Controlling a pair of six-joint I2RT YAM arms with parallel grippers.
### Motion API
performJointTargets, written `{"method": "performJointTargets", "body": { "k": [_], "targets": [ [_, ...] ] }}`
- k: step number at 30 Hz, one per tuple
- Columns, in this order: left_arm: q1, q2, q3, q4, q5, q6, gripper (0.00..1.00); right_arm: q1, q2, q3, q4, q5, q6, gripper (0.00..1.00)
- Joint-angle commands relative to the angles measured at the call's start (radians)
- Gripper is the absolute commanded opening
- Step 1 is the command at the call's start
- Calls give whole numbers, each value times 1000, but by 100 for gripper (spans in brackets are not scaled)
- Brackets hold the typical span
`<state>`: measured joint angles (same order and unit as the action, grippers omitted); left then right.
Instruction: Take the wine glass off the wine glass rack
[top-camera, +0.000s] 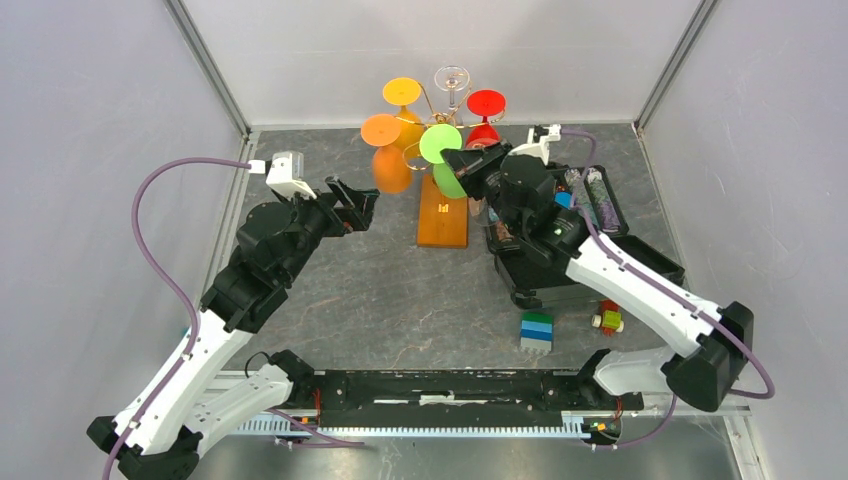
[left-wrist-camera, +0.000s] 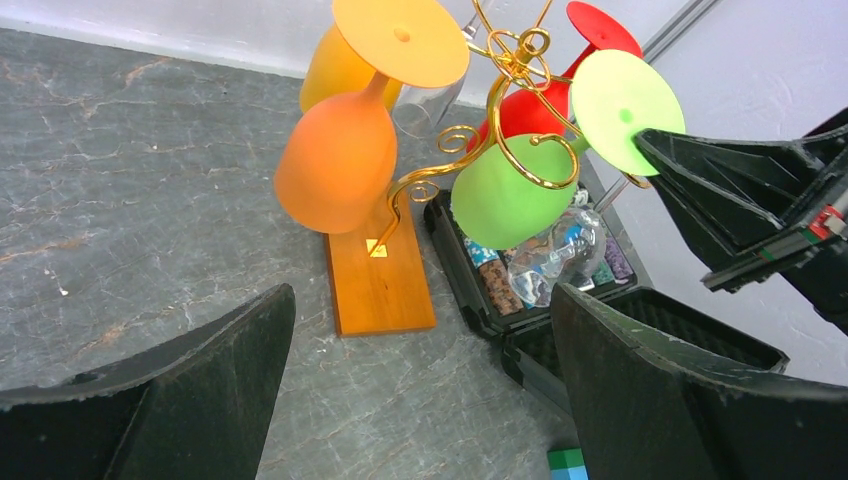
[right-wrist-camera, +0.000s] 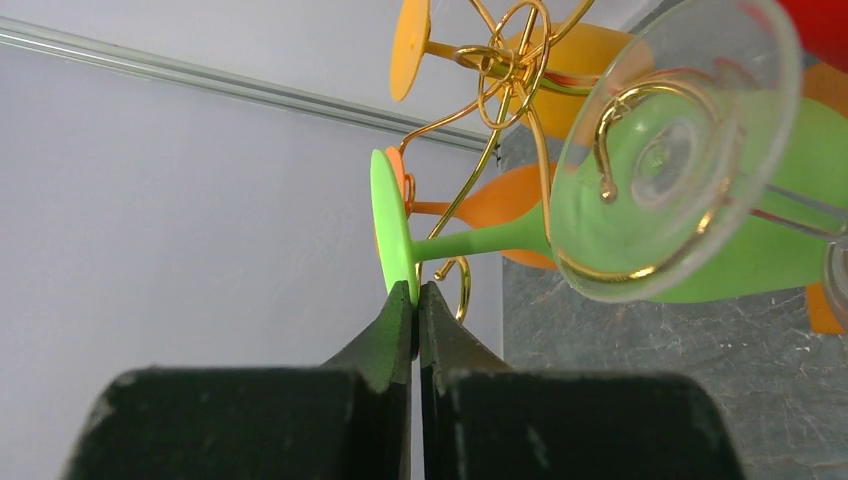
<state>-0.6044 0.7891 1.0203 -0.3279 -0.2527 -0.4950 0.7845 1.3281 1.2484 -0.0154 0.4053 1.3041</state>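
Right wrist view: the right pincer (right-wrist-camera: 415, 300) is clenched, its tips meeting right at the lower rim of the green wine glass (right-wrist-camera: 480, 240) foot (the thin rim is caught between them). From that foot the stem runs off to the right of this view toward the bowl. The glass's long axis therefore lies crosswise to the fingers, not in line with them.

The glass is held foot-up and tilted, already out of the curled arm of the wine glass rack (top-camera: 443, 215), whose wooden base stands on the tabletop (top-camera: 380, 300) between the two arms. The left pincer (top-camera: 360, 205) gapes wide, holding nothing, near the orange glass (top-camera: 390, 165) on the rack's other side — the right arm is plainly the nearer.

My judgement: the glass must now be carried clear of the rack, foot leading toward the right arm.
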Motion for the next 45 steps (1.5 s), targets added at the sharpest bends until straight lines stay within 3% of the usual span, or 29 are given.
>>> {"method": "performJointTargets", "body": {
  "k": [1,7,16,25,34,39,45],
  "targets": [
    [-2,-11,-3,16,21,5,100,-5,-96,-52,57,-1,0,0],
    [0,12,40,-75,28,-99,100,-13,-235,-203,84,-66,25,0],
    [-1,21,19,-58,226,-215,100,-21,-383,-355,170,-286,21,0],
    [0,5,-19,2,434,-321,100,-22,-481,-495,483,-549,125,0],
    [36,39,-21,50,462,-354,100,-20,-560,-518,606,-581,187,0],
    [122,91,-30,219,681,-438,100,-20,-555,-480,605,-592,208,0],
    [172,147,-102,570,913,-695,99,-18,-549,-503,680,-571,250,0]
  ]
}}
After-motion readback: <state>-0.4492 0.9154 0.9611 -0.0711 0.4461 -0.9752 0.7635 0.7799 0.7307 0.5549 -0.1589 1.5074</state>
